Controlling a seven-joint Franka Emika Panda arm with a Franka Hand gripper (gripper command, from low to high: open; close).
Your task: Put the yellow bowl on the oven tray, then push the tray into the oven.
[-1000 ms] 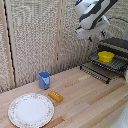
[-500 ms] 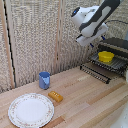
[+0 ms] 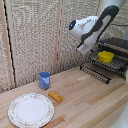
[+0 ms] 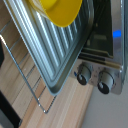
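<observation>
Sitting on the baking sheet (image 3: pixel 107 64) at the oven (image 3: pixel 116 47) on the exterior view's right, the yellow dish (image 3: pixel 105 56) rests above a pale wooden bench (image 3: pixel 90 102). Reed blinds (image 3: pixel 35 35) back the room. The grabber (image 3: pixel 80 48) hangs apart from it; whether its fingers are parted I cannot tell.

Ribbed shiny metal baking sheet (image 4: pixel 60 47), pale wooden table (image 3: pixel 95 102)

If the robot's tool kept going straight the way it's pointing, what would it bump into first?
Probably the baking sheet holding the yellow dish, which fills the wrist view. The tool's fingers aren't visible, so depth is uncertain.
</observation>
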